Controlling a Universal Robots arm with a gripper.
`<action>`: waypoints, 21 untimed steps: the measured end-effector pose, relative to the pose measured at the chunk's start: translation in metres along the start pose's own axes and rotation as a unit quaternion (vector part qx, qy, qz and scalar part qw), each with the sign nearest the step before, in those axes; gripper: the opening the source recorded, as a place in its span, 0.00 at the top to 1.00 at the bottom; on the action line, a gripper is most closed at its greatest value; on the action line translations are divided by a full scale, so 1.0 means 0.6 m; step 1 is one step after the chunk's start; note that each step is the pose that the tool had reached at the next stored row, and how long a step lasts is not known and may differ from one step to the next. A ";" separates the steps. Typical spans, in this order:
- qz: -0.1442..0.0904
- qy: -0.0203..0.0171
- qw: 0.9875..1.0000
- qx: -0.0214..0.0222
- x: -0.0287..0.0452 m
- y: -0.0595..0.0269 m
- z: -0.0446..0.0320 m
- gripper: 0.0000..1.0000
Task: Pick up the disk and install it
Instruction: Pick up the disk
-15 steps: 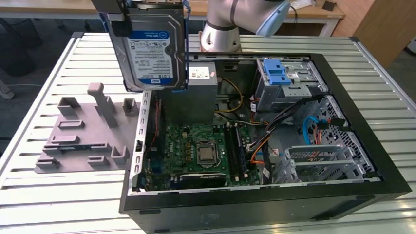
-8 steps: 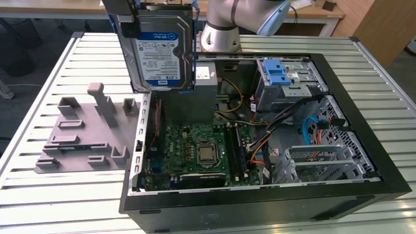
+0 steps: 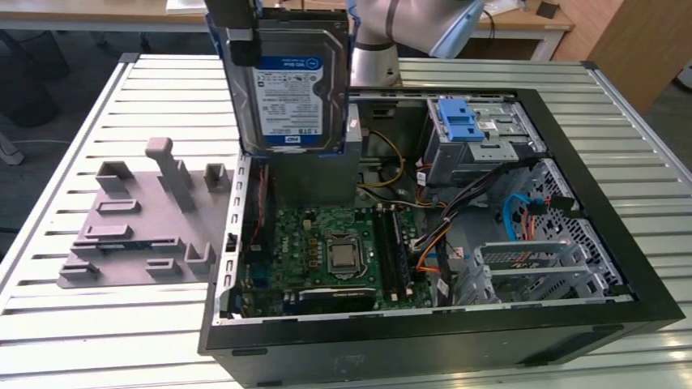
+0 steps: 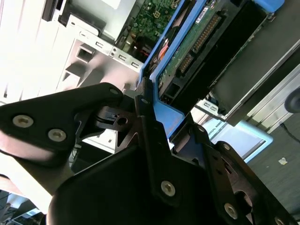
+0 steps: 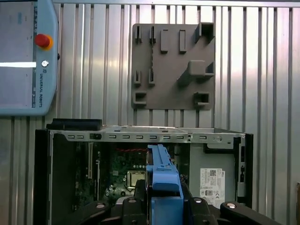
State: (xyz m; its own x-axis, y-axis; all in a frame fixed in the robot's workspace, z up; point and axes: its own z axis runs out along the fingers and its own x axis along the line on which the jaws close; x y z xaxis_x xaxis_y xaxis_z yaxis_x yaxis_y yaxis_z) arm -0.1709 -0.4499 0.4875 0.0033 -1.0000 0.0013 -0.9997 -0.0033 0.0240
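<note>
1. I have the disk (image 3: pixel 292 81), a flat rectangular silver metal drive with a blue-and-white label, hanging on edge in the upper middle of the exterior view. Its label faces the camera. It is clear of everything below it.
2. The black gripper (image 3: pixel 243 44) is closed on the disk. In the second wrist view its fingers (image 4: pixel 152 150) press from both sides on the blue plastic carrier bracket (image 5: pixel 161 173) that frames the drive.
3. Beneath the disk sits the open black computer case (image 3: pixel 433 332), with the green motherboard (image 3: pixel 324 243) on its floor. The silver metal cage with a blue latch (image 3: pixel 476 130) stands in the upper right of the exterior view, well apart from the disk.
4. On the slatted metal table (image 3: pixel 65 121), toward the exterior view's left, lies a grey moulded fixture plate (image 3: pixel 141 227) with upright slots. A thin dark strip is standing in one pair of those slots.
5. My read on handling:
   - The drive looks dense and rigid, heavy for its size, and it should not flex.
   - The plastic bracket is the softer part and may give slightly under the clamp.
   - The bare circuit board and connector pins seen in the second wrist view look fragile, so I would avoid knocks there.
   - The bracket's side rails look like the sound place to grip, and the hold looks off-centre.
</note>
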 end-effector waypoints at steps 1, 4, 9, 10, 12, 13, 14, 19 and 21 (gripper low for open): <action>0.000 0.000 1.000 0.000 0.001 -0.005 0.000 0.64; 0.000 0.000 1.000 0.000 0.003 -0.021 0.000 0.64; 0.000 -0.002 1.000 0.000 0.007 -0.039 0.001 0.64; 0.000 -0.003 1.000 0.000 0.009 -0.043 0.002 0.64; 0.000 -0.007 1.000 0.000 0.010 -0.049 0.002 0.64; 0.000 -0.007 1.000 0.000 0.011 -0.052 0.002 0.64; 0.000 -0.007 1.000 0.000 0.012 -0.055 0.002 0.64; 0.000 -0.008 1.000 0.000 0.016 -0.068 0.002 0.64; 0.000 -0.008 1.000 0.000 0.017 -0.072 0.002 0.64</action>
State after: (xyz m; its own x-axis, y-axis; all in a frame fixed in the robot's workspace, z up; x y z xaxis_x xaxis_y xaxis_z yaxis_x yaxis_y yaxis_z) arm -0.1278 -0.4599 0.4853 0.0023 -0.9999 -0.0137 -0.9997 -0.0026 0.0240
